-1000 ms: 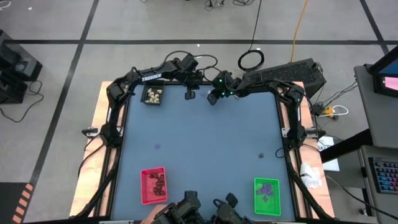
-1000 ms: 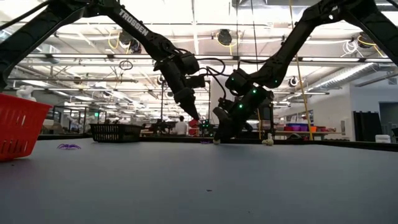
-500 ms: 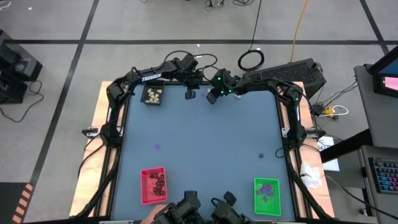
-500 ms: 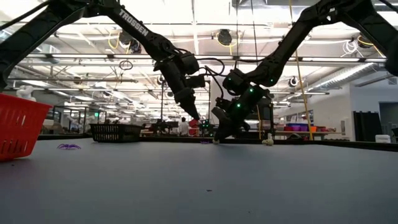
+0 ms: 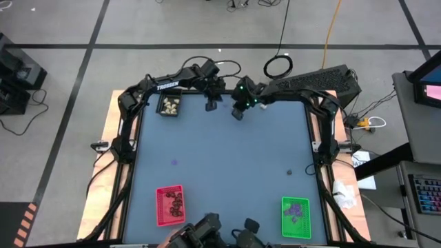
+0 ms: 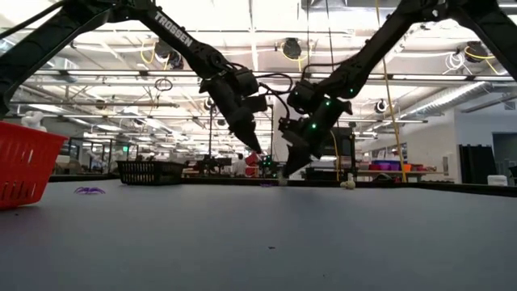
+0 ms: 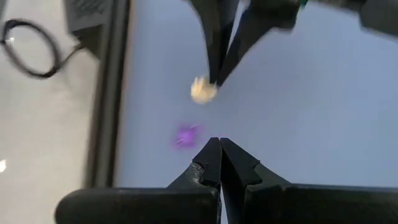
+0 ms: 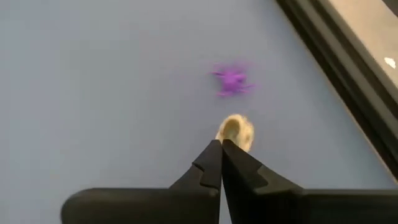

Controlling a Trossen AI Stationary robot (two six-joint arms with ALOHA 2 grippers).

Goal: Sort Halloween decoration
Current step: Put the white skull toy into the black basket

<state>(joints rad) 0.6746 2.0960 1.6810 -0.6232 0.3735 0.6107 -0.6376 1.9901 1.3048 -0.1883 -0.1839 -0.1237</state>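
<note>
A cream-white lump lies on the grey table near its far edge, with a flat purple bit close beside it. My right gripper is shut, its tips right at the lump. My left gripper is also shut and holds nothing. It hangs above the table just left of the right gripper, near the purple bit. Another purple bit and a black lump lie loose farther toward the near side. My right gripper comes at the cream lump slanting down from the table's far right. The lump shows just beyond and beside the closed tips, not between them. I cannot tell whether the tips touch it.
A black tray with cream lumps stands at the far left. A red tray with black lumps is at the near left and a green tray with purple bits at the near right. Another cream lump lies farther right.
My right gripper has shut at the cream lump, and its wrist has risen a little and tipped steeper. The lump stays on the table by the tips.
</note>
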